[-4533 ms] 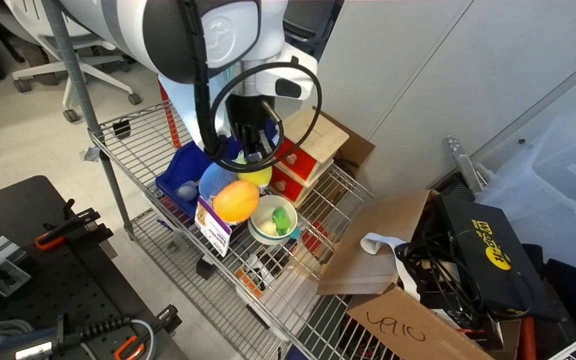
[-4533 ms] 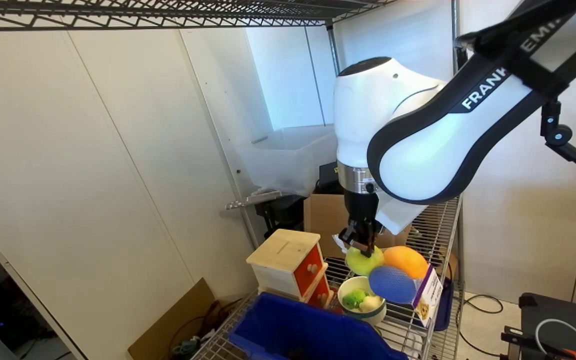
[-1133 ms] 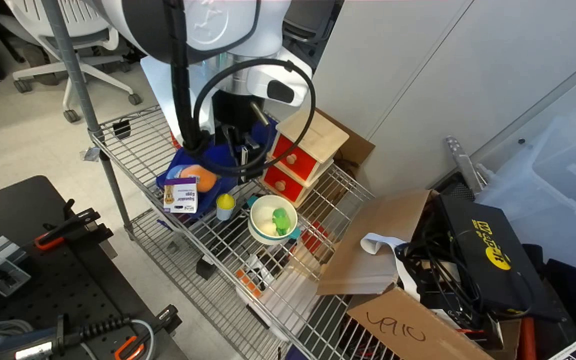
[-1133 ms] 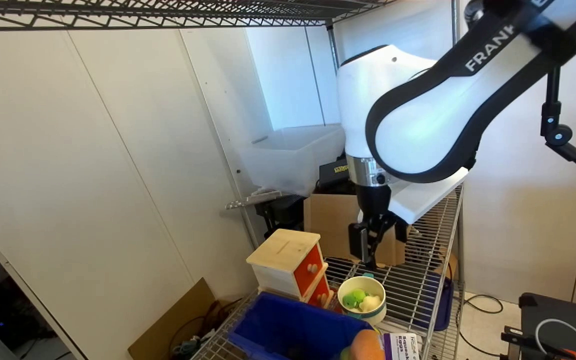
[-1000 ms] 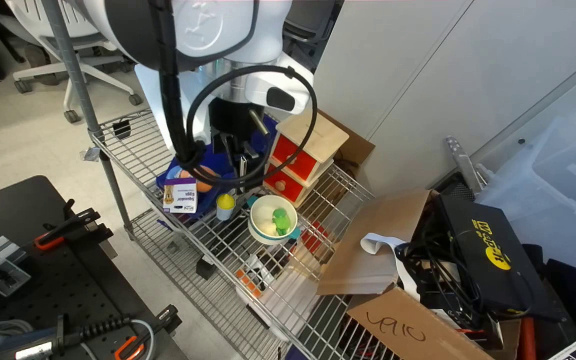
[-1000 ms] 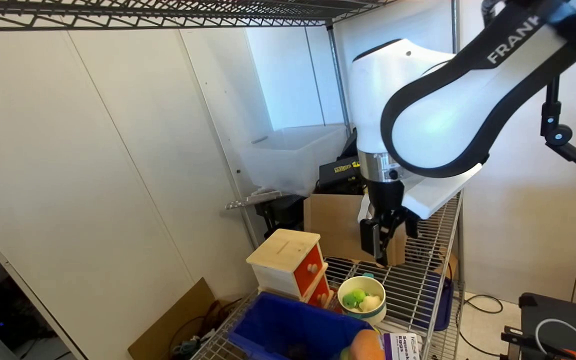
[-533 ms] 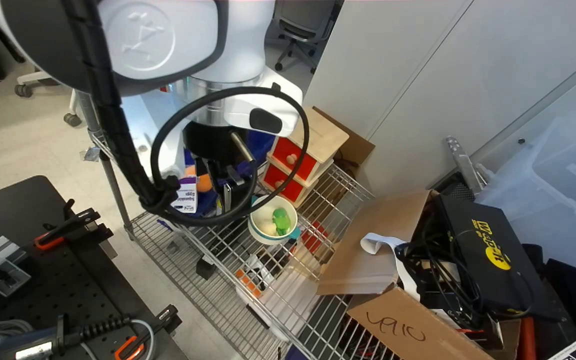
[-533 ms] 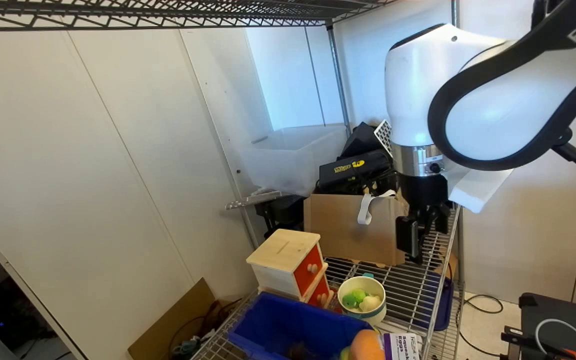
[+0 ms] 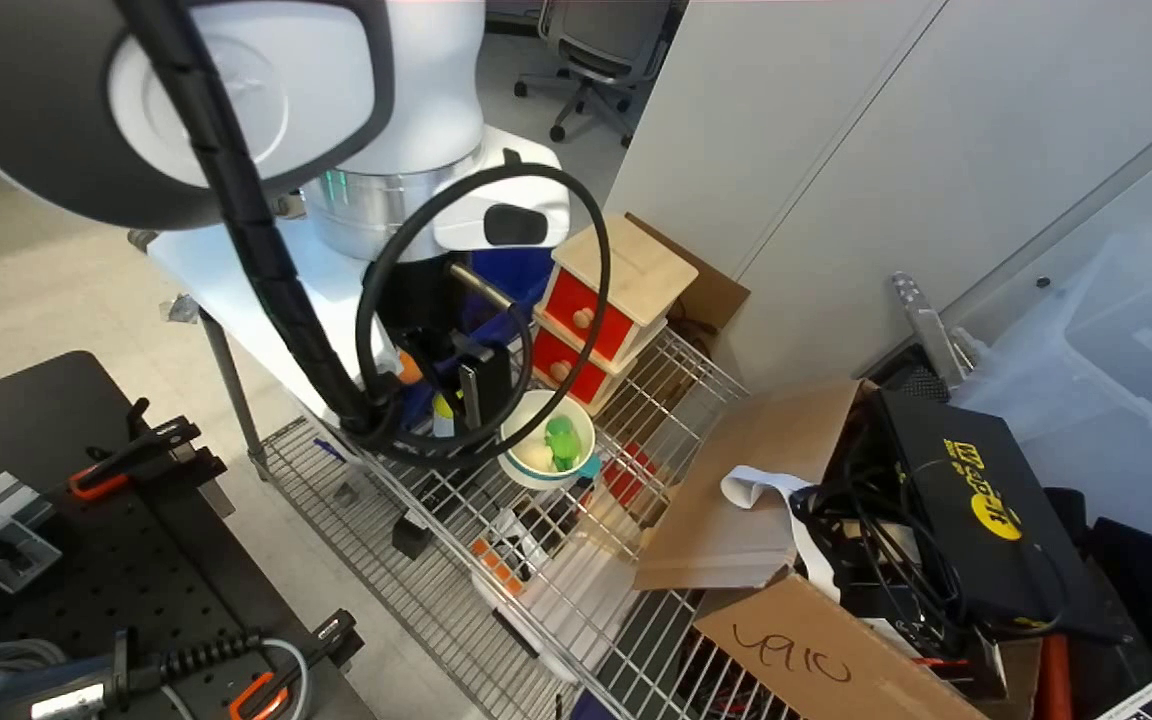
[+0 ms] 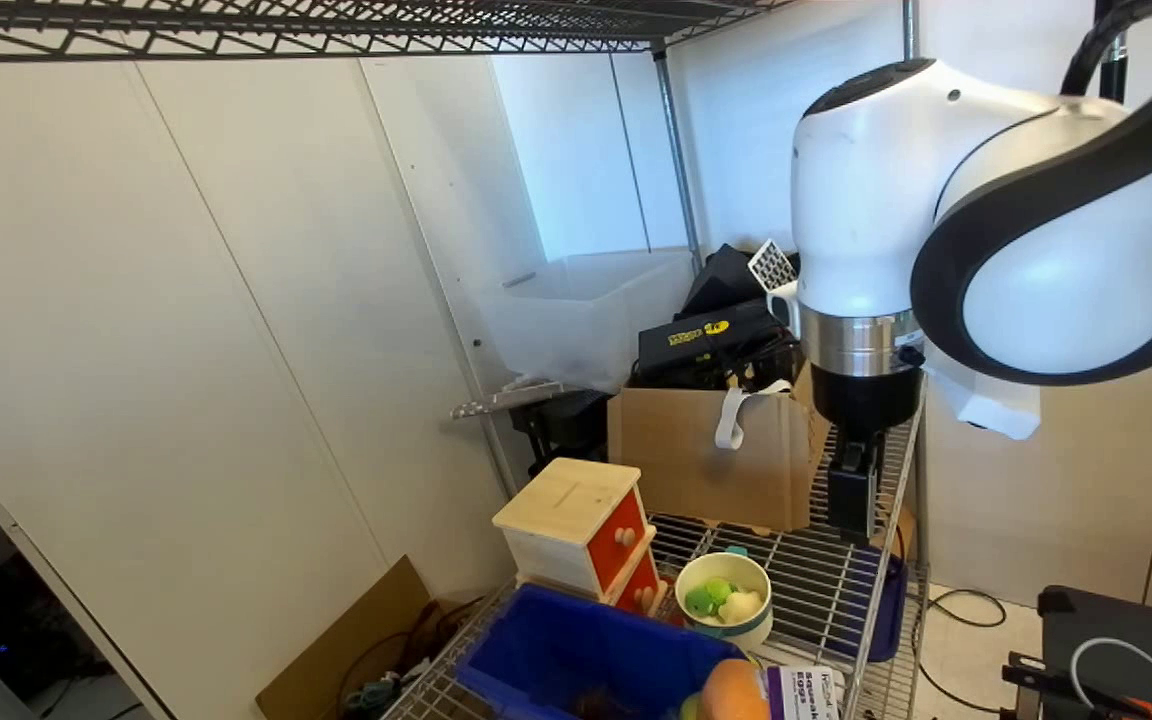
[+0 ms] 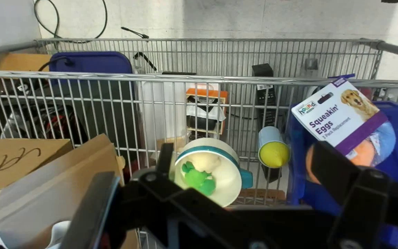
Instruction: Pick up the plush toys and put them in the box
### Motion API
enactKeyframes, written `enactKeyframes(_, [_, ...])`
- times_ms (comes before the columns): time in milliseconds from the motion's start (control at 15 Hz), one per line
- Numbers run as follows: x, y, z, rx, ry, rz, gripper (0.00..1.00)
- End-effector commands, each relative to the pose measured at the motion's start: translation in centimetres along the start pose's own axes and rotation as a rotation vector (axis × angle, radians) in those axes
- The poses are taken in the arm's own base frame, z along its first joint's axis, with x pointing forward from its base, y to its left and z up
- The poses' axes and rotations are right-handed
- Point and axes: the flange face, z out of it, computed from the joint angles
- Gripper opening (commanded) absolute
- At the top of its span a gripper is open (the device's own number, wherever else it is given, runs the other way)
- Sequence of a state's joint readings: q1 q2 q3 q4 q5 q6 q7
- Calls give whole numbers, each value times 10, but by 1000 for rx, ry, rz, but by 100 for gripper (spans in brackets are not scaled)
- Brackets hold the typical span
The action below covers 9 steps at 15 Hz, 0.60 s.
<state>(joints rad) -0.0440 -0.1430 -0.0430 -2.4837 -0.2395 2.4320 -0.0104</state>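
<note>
The blue box (image 10: 576,635) stands on the wire shelf. Inside its end lies the pack of plush toys: an orange one (image 10: 733,690) and a blue one (image 11: 387,136). Their white and purple card (image 11: 340,114) leans over the rim. A yellow-green toy (image 10: 689,708) shows beside the orange one in an exterior view. My gripper (image 11: 235,171) stands open above the shelf, its fingers wide apart, nothing between them. In an exterior view the gripper (image 10: 854,500) hangs beyond the cream mug (image 10: 721,600). Inside the mug are a green thing (image 11: 197,176) and a cream one (image 11: 204,162).
Near the mug stands a pale blue cup (image 11: 271,135) with a yellow pointed top. A wooden drawer unit with red fronts (image 10: 576,520) sits behind the bin, an opened cardboard box (image 10: 706,460) farther along. A black shelf (image 10: 336,42) runs overhead.
The toy pack, held over the shelf in the oldest frames, has been let go and rests in the bin. Over the last second the open gripper has moved away from the bin and turned.
</note>
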Motion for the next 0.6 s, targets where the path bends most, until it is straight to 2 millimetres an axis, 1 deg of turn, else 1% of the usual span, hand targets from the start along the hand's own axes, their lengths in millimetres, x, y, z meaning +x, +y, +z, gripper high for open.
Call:
enactKeyframes(0, [-6,-9,3,19,5,-61,100])
enactKeyframes(133, [-8,-12,7,62,-10,-82,100])
enactKeyframes(200, [-6,-8,7,25,-15,-53,100])
enactKeyframes(533, [-8,-11,9,51,-19,-69,100])
